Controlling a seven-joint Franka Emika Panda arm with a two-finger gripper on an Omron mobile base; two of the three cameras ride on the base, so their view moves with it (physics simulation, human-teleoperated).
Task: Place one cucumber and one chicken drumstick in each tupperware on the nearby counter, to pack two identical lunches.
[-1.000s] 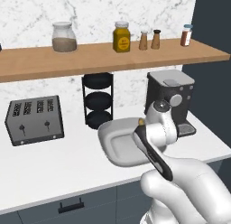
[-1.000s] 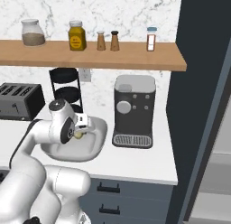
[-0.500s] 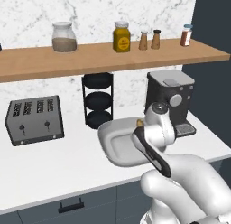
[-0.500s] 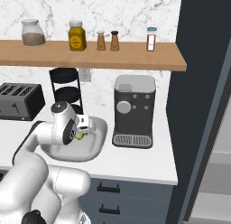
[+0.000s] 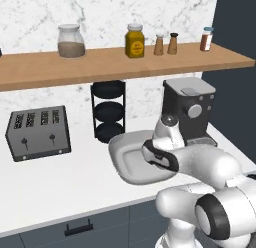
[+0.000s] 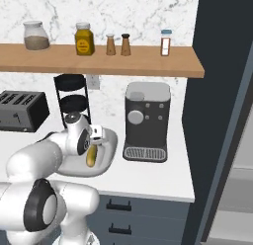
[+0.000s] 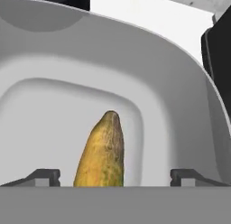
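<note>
Hand view shows me a yellow-green cucumber (image 7: 103,153) lying in the grey tupperware (image 7: 180,96), low in the middle of the frame. My end effector (image 7: 115,175) is open, its two tips wide apart on each side of the cucumber and not touching it. So I think one cucumber is now packed.

Going left to right in the right base view, I see the toaster (image 6: 22,109), then the tupperware at lower left on the white bench (image 6: 163,177), then the coffee machine (image 6: 147,120).

I count one tupperware and one cucumber. I see no chicken drumstick yet, so most of the job is left.
</note>
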